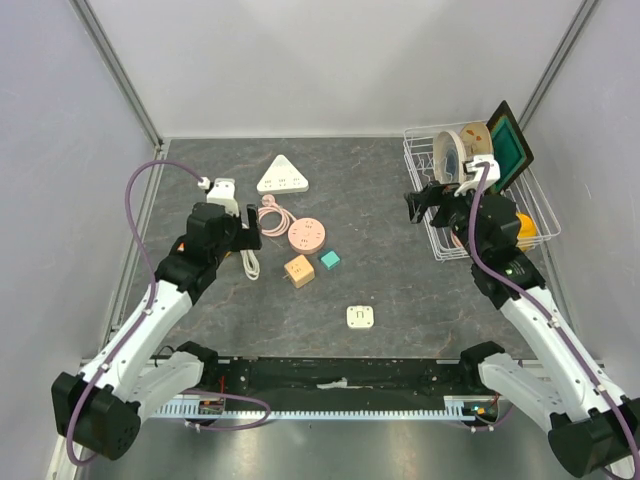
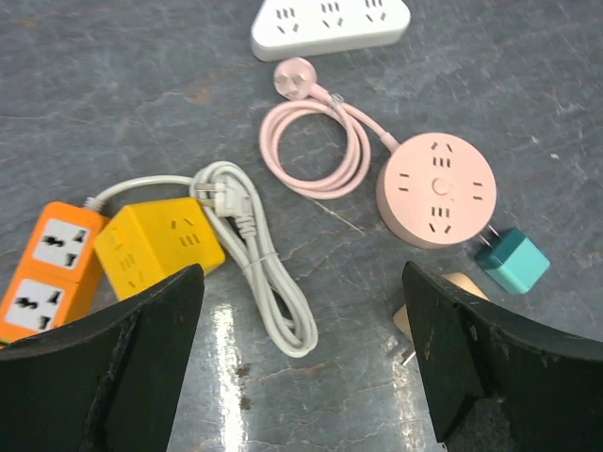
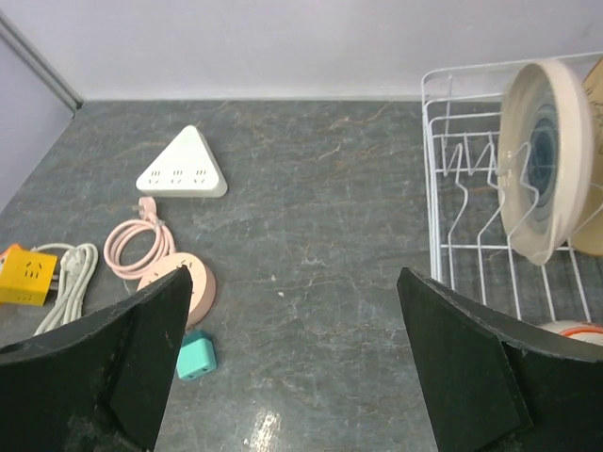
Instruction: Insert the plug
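Note:
The pink round power strip (image 1: 307,235) lies mid-table, its pink cord coiled behind it and ending in a pink plug (image 2: 294,75). The strip also shows in the left wrist view (image 2: 436,188) and the right wrist view (image 3: 179,282). A white cord with a white plug (image 2: 219,196) runs from an orange socket block beside a yellow cube. A white triangular strip (image 1: 283,177) lies behind. My left gripper (image 1: 243,238) hangs open and empty above the white cord (image 2: 273,282). My right gripper (image 1: 425,205) is open and empty, high near the dish rack.
A teal adapter (image 1: 330,260), a tan cube adapter (image 1: 298,271) and a white square adapter (image 1: 360,317) lie loose. The orange socket block (image 2: 52,268) joins the yellow cube. A white wire dish rack (image 1: 440,245) with a plate (image 3: 542,160) stands at the right.

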You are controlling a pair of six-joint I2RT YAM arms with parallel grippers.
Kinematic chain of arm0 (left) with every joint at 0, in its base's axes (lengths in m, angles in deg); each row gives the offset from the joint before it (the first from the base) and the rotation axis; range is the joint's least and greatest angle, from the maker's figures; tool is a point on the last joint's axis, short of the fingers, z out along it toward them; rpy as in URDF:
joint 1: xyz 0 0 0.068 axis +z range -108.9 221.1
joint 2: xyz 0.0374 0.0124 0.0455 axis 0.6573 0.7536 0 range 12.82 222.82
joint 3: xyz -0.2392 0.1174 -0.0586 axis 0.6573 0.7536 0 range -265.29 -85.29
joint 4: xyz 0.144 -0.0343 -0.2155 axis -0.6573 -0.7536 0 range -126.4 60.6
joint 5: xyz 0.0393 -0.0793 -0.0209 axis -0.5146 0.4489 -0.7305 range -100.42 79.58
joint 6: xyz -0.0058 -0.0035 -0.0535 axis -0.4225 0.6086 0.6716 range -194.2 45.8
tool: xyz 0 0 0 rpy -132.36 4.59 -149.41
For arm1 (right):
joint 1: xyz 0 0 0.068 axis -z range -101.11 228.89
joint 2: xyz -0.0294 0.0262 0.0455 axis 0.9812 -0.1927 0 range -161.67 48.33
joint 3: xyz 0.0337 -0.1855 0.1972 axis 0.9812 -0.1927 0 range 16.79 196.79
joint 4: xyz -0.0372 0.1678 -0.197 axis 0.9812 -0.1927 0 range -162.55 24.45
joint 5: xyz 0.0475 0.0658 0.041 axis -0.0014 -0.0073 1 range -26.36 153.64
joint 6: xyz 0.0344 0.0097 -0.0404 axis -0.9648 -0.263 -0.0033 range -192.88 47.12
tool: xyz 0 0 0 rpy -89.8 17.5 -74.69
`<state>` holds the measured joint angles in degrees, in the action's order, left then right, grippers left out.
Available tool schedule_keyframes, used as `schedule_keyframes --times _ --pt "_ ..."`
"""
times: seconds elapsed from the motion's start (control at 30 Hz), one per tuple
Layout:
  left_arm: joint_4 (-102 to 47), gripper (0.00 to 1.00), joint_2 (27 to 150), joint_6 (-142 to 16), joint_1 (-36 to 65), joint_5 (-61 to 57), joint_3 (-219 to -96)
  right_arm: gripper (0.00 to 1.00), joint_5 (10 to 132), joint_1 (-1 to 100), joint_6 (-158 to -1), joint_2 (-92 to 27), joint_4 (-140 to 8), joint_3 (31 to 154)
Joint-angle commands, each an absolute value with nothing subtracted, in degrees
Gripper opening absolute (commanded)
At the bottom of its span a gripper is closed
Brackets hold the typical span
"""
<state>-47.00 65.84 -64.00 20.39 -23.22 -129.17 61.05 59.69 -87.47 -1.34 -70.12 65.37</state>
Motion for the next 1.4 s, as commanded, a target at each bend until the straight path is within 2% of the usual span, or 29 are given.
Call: schedule_keyframes --times 0.0,0.13,0.3,0.63,0.8,0.93,1.1,1.3,1.37 --pt "-45.83 0.93 68.63 -63.22 20.44 -15.88 -132.13 0.98 65.66 59.46 -88.08 -3.88 -71.08 64.53" --pt "-46.88 0.93 69.43 -60.93 20.53 -12.89 -132.75 0.98 68.99 59.55 -91.24 -5.90 -68.01 61.62" --pt "-48.81 0.93 68.37 -58.99 20.44 -16.13 -132.40 0.98 79.44 59.46 -91.25 -9.15 -66.87 60.39" --pt "-54.97 0.93 68.81 -53.37 20.44 -18.42 -131.52 0.98 82.27 56.22 -86.94 -12.84 -68.09 57.75" --pt "-54.97 0.93 69.51 -51.17 19.66 -13.08 -131.08 0.98 75.52 48.67 -87.55 -16.01 -71.68 59.15" --pt "-54.71 0.93 70.92 -50.91 9.76 -13.05 -131.61 0.98 67.70 45.75 -92.72 -15.58 -75.12 59.95" --pt "-53.66 0.93 73.38 -49.41 0.33 -12.70 -131.79 0.98 54.98 45.75 -96.25 -9.52 -81.08 58.45" --pt "-52.86 0.93 79.00 -45.90 -5.13 -14.19 -134.06 0.98 55.11 45.14 -99.59 -8.19 -90.75 58.98" --pt "-52.69 0.93 79.79 -44.14 -5.13 -15.60 -134.86 0.98 51.97 40.43 -100.99 -9.94 -92.26 58.81"
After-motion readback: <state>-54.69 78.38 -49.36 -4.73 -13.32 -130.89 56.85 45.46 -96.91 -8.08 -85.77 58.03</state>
